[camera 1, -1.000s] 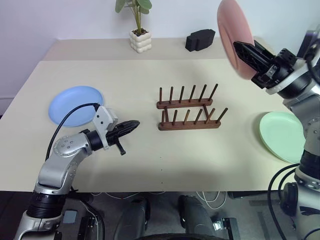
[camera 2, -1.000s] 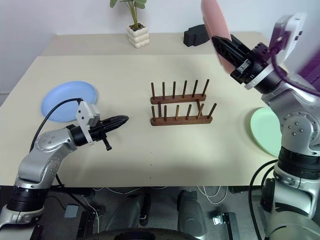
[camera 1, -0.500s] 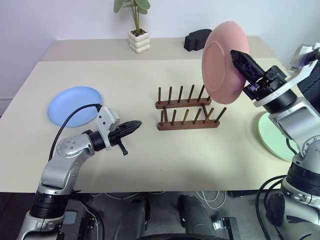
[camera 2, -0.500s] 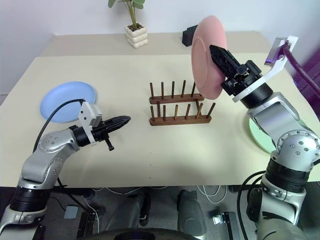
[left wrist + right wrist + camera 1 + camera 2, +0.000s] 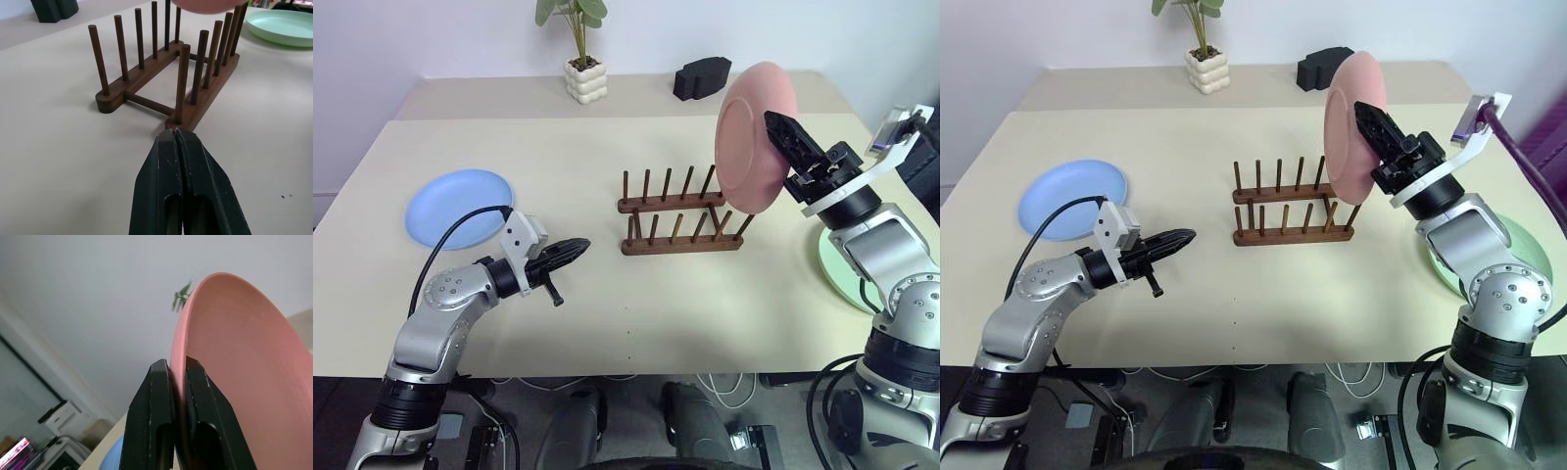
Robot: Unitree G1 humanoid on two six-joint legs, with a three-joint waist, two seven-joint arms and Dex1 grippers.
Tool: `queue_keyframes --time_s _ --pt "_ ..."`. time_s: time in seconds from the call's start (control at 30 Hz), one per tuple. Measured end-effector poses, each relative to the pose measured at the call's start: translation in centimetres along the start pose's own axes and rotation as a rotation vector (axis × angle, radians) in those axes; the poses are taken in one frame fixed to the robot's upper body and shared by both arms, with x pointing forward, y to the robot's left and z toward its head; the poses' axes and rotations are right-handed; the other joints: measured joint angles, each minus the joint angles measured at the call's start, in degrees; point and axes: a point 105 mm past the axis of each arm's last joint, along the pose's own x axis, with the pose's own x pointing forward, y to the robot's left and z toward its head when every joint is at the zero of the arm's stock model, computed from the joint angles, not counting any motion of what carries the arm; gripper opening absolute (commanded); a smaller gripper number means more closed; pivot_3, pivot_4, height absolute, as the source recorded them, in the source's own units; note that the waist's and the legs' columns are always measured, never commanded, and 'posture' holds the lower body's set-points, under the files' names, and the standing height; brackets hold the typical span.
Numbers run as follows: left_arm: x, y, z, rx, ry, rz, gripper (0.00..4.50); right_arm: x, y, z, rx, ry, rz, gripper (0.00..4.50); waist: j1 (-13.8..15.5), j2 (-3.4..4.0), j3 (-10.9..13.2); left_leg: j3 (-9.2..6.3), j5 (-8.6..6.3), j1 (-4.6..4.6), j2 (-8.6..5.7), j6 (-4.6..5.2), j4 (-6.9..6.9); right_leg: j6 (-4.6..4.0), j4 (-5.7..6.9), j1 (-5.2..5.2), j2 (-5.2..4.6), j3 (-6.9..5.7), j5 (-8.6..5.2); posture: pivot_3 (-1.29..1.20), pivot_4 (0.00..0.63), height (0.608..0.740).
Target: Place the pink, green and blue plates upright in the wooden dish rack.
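— Plates? 
— Pink plate: upright, held over the rack's right end. Blue plate flat at left; green plate flat at right.
— Rack? 
— Wooden dish rack: centre, empty.

Your right arm covers much of the green plate, and the pink plate hides the wooden dish rack's rightmost pegs. The potted plant's leaves are cut off at the top.
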Motion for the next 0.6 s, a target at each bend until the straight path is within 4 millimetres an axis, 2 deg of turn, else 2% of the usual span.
queue_keyframes --time_s 0.4,0.5,0.6 --pt "0.0 0.0 0.0 0.001 0.002 0.002 0.00 -0.8 -2.5 -1.0 0.063 0.010 -0.105 0.03 0.02 0.00 0.00 0.01 0.00 0.00 0.00 0.00 0.00 0.00 0.01 0.00 0.01 0.01 0.00 0.00 0.150 0.730" --pt "0.0 0.0 0.0 0.002 0.002 0.003 0.00 -0.8 -2.7 -1.1 0.069 0.010 -0.115 0.97 0.04 0.00 0.00 0.01 0.00 0.00 0.00 0.00 0.00 0.00 0.01 0.00 0.01 0.01 0.00 0.00 0.150 0.730" --pt "0.0 0.0 0.0 0.001 0.002 0.003 0.00 -0.8 -2.8 -1.1 0.071 0.009 -0.119 2.53 0.04 0.00 0.00 0.01 0.00 0.00 0.00 0.00 0.00 0.00 0.01 0.00 0.01 0.01 0.00 0.00 0.150 0.730"
